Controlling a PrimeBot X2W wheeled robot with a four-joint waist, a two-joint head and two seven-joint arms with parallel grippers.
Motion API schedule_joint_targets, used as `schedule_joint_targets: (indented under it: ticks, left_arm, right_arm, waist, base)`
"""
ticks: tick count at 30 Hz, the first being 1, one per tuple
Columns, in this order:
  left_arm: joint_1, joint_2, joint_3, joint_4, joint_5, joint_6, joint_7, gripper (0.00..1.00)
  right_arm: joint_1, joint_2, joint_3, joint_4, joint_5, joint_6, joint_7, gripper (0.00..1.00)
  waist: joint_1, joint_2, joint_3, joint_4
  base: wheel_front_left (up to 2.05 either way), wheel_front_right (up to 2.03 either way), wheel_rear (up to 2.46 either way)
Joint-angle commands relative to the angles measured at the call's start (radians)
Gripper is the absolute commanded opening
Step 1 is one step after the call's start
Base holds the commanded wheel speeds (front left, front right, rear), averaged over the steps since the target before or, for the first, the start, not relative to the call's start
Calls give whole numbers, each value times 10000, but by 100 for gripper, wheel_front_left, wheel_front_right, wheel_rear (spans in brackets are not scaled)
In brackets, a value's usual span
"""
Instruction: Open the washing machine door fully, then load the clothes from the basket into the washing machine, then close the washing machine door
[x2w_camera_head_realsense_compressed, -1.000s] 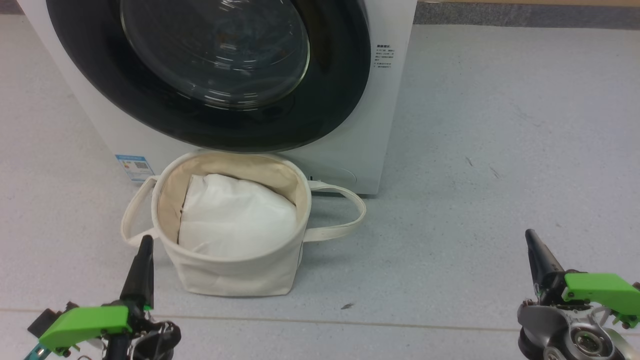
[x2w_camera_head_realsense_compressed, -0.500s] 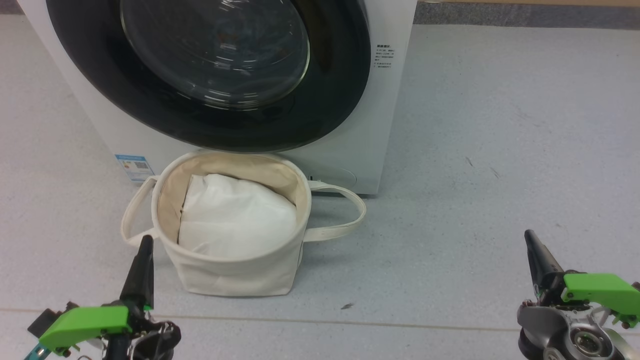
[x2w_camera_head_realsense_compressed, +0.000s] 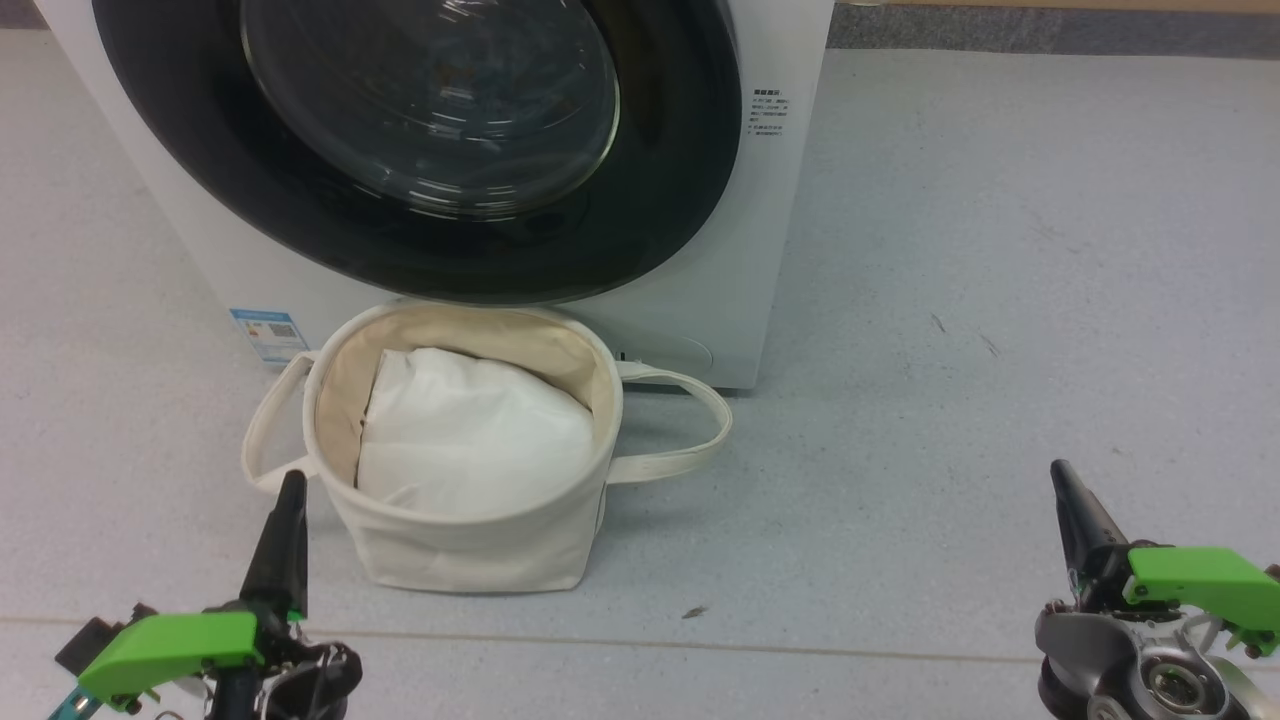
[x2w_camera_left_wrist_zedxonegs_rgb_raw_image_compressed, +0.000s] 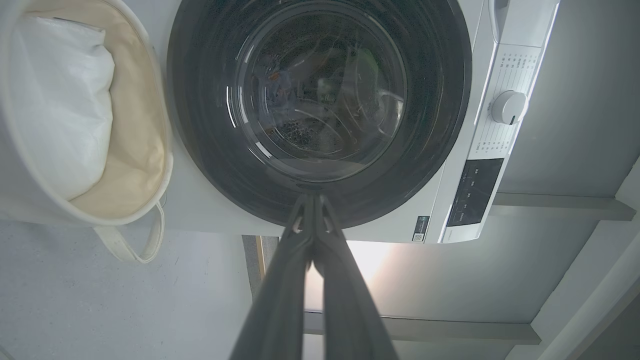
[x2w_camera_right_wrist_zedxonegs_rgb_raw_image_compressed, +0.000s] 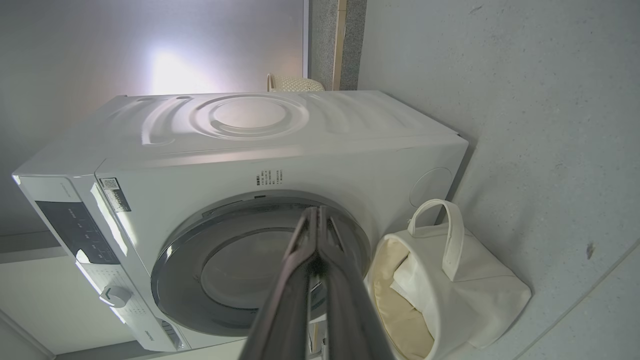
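Closed right end effector (x2w_camera_right_wrist_zedxonegs_rgb_raw_image_compressed: 316, 211) before the washing machine door (x2w_camera_right_wrist_zedxonegs_rgb_raw_image_compressed: 235, 272), basket (x2w_camera_right_wrist_zedxonegs_rgb_raw_image_compressed: 492, 295) alongside.

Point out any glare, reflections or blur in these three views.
Head view: light streaks glint on the door glass. Left wrist view: a washed-out bright patch on the wall beside the washing machine. Right wrist view: wall glare too; the near fingers look soft.

The left hand (x2w_camera_head_realsense_compressed: 291, 482) has long, black, tapered fingers (x2w_camera_head_realsense_compressed: 280, 555), a bright green plastic cover (x2w_camera_head_realsense_compressed: 170, 643) and thin wires (x2w_camera_head_realsense_compressed: 318, 655) beside it. The right hand (x2w_camera_head_realsense_compressed: 1060, 472) looks alike, with a round silver metal joint (x2w_camera_head_realsense_compressed: 1150, 675).
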Motion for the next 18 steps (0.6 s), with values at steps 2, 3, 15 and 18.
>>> schedule_joint_targets:
  ticks: [2,3,15,18]
  left_arm:
    - [-93,75,366,-400,-6,15,71,0]
    - [-93,75,366,-400,-6,15,71,0]
    - [-92,75,366,-401,-6,15,71,0]
    - [-92,75,366,-401,-6,16,71,0]
  right_arm:
    - [-184,-259,105,-363,105,0,-51,0]
    - [-185,-261,107,-363,107,0,-53,0]
    - [-187,-276,127,-373,123,0,-70,0]
    - [-188,-280,131,-375,127,0,-73,0]
  waist:
    - [0,0,0,0]
    - [0,0,0,0]
    - [0,0,0,0]
    - [0,0,0,0]
  base:
    - [0,0,0]
    - [0,0,0]
    - [0,0,0]
    - [0,0,0]
